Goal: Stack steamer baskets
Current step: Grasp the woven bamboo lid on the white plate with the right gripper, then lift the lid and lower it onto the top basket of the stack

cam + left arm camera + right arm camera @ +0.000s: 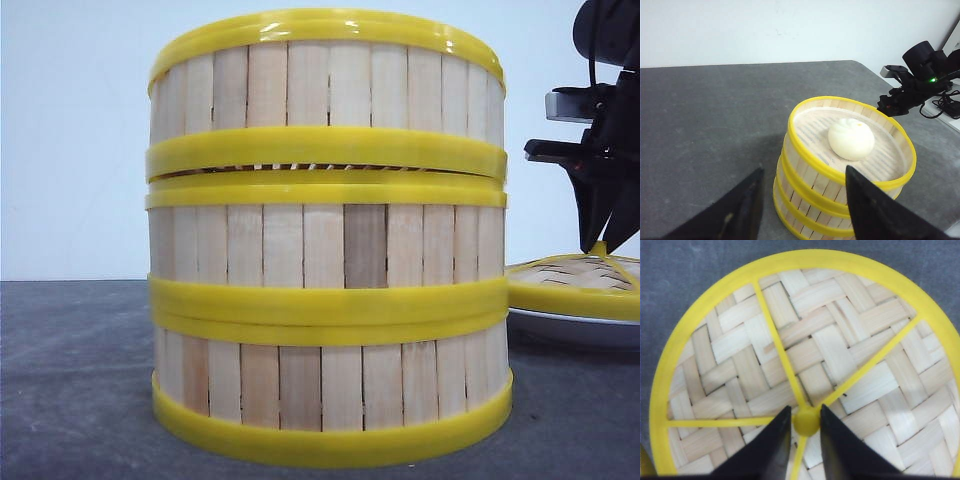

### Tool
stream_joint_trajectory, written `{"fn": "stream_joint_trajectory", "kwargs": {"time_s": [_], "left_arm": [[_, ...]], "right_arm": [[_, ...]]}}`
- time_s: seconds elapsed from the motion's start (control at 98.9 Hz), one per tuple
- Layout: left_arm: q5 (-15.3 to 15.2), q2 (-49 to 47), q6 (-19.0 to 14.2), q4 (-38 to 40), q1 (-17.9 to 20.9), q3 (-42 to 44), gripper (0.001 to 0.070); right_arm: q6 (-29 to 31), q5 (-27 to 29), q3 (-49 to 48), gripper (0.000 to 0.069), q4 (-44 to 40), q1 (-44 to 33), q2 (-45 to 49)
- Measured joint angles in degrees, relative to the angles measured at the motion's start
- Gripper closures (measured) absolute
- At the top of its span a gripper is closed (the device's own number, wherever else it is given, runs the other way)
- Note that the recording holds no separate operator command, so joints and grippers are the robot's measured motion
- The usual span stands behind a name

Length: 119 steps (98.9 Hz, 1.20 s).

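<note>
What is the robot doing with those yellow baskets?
The three steamer baskets are already stacked in a tower on the table, and a white bun sits in the top one. The left gripper hangs open beside the stack, holding nothing. The right gripper has its fingers on either side of the knob of the lid, which lies on a plate.

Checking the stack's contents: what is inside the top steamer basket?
One white bun sits on the slatted floor of the top steamer basket, seen from the left wrist. The two lower baskets' insides are covered, so unknown.
</note>
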Motion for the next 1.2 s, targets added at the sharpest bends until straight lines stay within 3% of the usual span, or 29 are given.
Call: {"fn": "stream_joint_trajectory", "kwargs": {"time_s": [0.435, 0.606, 0.859, 1.041, 1.203], "left_arm": [[0.00, 0.00, 0.00, 0.09, 0.00, 0.00, 0.0407], [0.00, 0.00, 0.00, 0.09, 0.00, 0.00, 0.0407], [0.00, 0.00, 0.02, 0.11, 0.00, 0.00, 0.0407], [0.00, 0.00, 0.00, 0.11, 0.00, 0.00, 0.0407], [0.00, 0.00, 0.00, 0.11, 0.00, 0.00, 0.0407]], "right_arm": [[0.00, 1.25, 0.28, 0.0635, -0.59, 0.00, -0.02], [-0.02, 1.27, 2.43, 0.0635, -4.39, 0.00, -1.51], [-3.06, -1.95, 16.96, 0.0635, -14.91, 0.68, -6.08], [-5.42, -3.80, 28.46, 0.0635, -23.98, 5.29, -6.36], [-5.81, -9.42, 36.24, 0.0636, -27.26, 11.32, -6.36]]}}
